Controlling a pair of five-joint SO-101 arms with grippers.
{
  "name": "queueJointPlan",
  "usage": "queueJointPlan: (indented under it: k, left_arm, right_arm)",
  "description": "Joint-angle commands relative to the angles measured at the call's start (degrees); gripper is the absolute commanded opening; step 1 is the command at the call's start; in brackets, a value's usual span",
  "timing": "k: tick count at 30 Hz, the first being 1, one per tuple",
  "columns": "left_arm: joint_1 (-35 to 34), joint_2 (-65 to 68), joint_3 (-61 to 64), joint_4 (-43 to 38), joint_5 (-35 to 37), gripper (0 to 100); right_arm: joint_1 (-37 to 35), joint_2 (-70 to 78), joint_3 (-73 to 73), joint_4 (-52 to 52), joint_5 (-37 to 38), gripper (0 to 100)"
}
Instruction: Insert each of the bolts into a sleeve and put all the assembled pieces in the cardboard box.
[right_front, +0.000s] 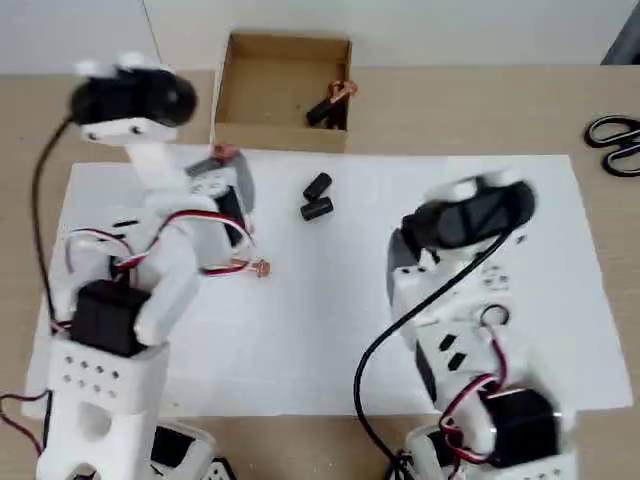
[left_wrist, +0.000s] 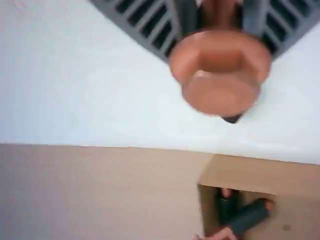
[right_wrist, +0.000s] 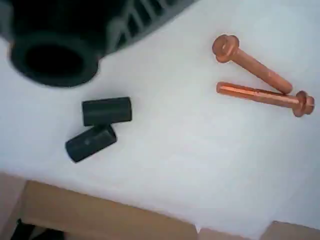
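At the far edge of the white sheet (right_front: 330, 330), towards its left corner, the left gripper (right_front: 222, 165) is closed narrowly on a copper bolt (left_wrist: 220, 70). Its grey ribbed jaws press the shank from either side, and the flanged head sticks out free. Just past that edge the cardboard box (right_front: 240, 95) stands on the table (right_front: 480, 100), close to the held bolt, with assembled pieces (right_front: 330, 102) lying at its right wall. Right of the sheet's middle, the right gripper (right_wrist: 85, 35) clamps a black sleeve (right_wrist: 54, 59) with its open bore showing. Two loose sleeves (right_wrist: 106, 110) lie side by side on the sheet between the two grippers, near the far edge. Two loose bolts (right_wrist: 252, 65) rest close together further towards the left edge, beside the left arm.
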Motion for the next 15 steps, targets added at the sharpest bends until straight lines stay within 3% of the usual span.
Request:
queueJointPlan:
  k: [1, 7, 15]
  left_arm:
    - [3.4, -2.5, 2.3, -6.5, 0.5, 1]
    - [8.3, -4.0, 9.5, -14.2, 0.4, 1]
    - [10.4, -6.6, 16.3, -21.2, 0.4, 1]
  right_arm:
    - [-1.7, -7.4, 13.0, -10.1, 4.9, 0.4]
    - [-5.8, -14.5, 30.9, -25.0, 3.3, 0.4]
    - [-6.2, -14.9, 36.7, -27.5, 0.7, 0.4]
